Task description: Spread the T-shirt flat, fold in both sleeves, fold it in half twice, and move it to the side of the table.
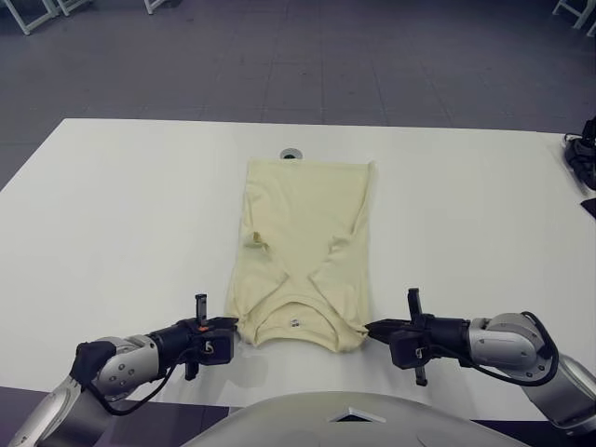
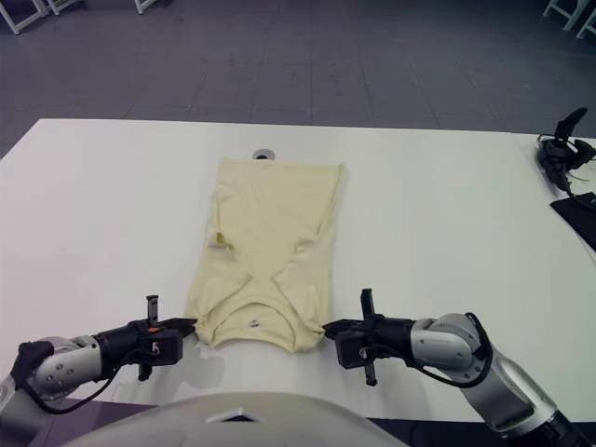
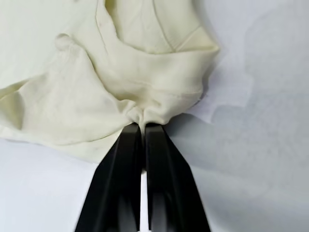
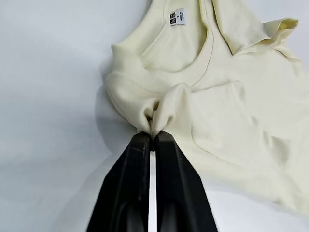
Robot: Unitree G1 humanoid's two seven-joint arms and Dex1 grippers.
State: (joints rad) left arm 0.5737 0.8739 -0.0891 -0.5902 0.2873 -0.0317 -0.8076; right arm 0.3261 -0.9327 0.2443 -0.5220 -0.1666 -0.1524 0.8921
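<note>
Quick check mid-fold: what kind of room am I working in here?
Probably an office or lab workroom: a large white table with a round cable port, a grey tiled floor, and white furniture legs at the far edge.

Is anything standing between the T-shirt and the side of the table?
Toward the left edge of the table nothing visible does. Toward the right, black objects lie at the edge, apart from the T-shirt. The left hand and right hand pinch its near corners.
</note>
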